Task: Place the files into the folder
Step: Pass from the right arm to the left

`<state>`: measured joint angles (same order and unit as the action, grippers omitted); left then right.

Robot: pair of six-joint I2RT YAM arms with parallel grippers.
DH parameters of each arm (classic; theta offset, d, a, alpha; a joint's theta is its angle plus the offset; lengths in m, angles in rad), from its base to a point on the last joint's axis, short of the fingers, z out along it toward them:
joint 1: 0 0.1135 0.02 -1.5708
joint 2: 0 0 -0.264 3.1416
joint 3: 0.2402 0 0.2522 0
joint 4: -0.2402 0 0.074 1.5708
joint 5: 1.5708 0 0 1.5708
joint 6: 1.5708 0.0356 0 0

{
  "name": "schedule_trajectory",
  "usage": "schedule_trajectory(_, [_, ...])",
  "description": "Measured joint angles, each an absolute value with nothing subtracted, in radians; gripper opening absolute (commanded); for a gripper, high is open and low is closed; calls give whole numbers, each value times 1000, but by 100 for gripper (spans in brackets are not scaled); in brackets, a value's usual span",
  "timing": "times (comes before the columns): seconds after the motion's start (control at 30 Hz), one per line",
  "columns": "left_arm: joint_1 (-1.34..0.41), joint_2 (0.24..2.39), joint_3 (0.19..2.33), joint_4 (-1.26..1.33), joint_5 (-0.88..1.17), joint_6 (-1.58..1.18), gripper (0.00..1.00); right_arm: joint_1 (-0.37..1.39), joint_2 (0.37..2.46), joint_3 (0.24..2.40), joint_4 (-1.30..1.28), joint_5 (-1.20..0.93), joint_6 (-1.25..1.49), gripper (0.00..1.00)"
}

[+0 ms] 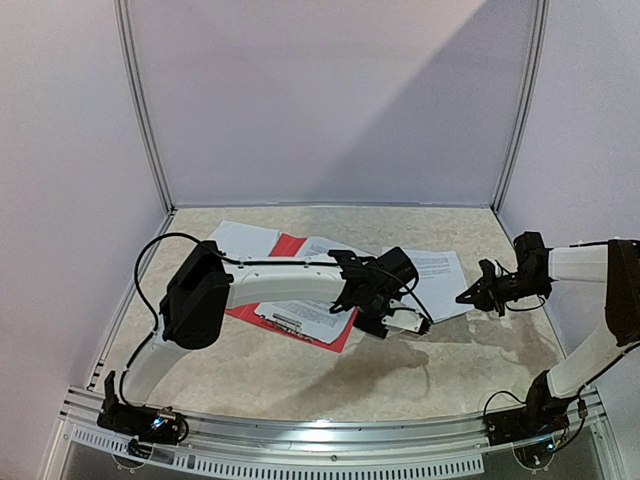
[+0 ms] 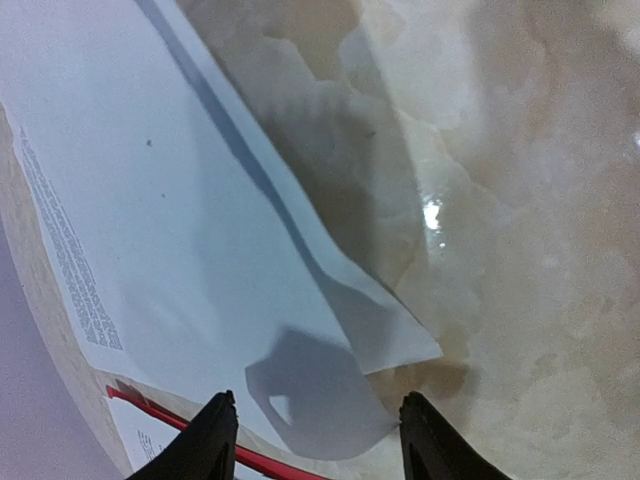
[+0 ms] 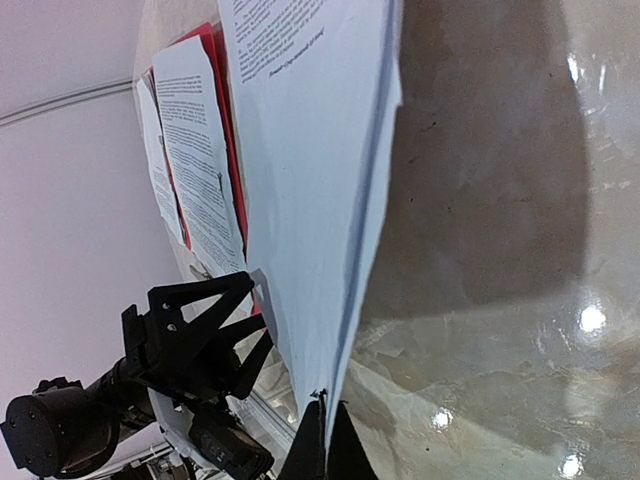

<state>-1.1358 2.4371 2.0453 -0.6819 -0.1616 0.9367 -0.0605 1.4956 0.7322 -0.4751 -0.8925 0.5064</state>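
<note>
On the marbled surface (image 1: 400, 390), left of centre, one red folder (image 1: 289, 246) lies flat. White printed files (image 1: 437, 272), at least three sheets, lie over and beside it. At the rightmost sheet's corner the right tool (image 3: 322, 420) is pinched tight, and the left tool (image 2: 315, 412) hangs above that sheet, fingers apart.

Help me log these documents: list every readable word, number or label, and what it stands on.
Black print lines on the white paper sheets: too small and blurred to read.
The flat red plastic folder: no text visible.
Nothing else carries readable text.
</note>
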Motion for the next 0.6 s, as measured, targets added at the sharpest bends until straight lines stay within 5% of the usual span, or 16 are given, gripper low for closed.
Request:
schedule_trajectory(0.2, [-1136,2437,2045,-652,-175,918,36,-62,1496,732,-480,-892,506,0])
schedule_trajectory(0.43, [-1136,2437,2047,-640,-192,897,0,-76,1496,732,-497,-891,488,0])
schedule_trajectory(0.53, [-1136,2437,2061,-650,-192,894,0,-83,1496,732,-509,-886,482,1])
schedule_trajectory(0.6, [-1136,2437,2074,-659,-191,887,0,-86,1496,733,-517,-875,476,16])
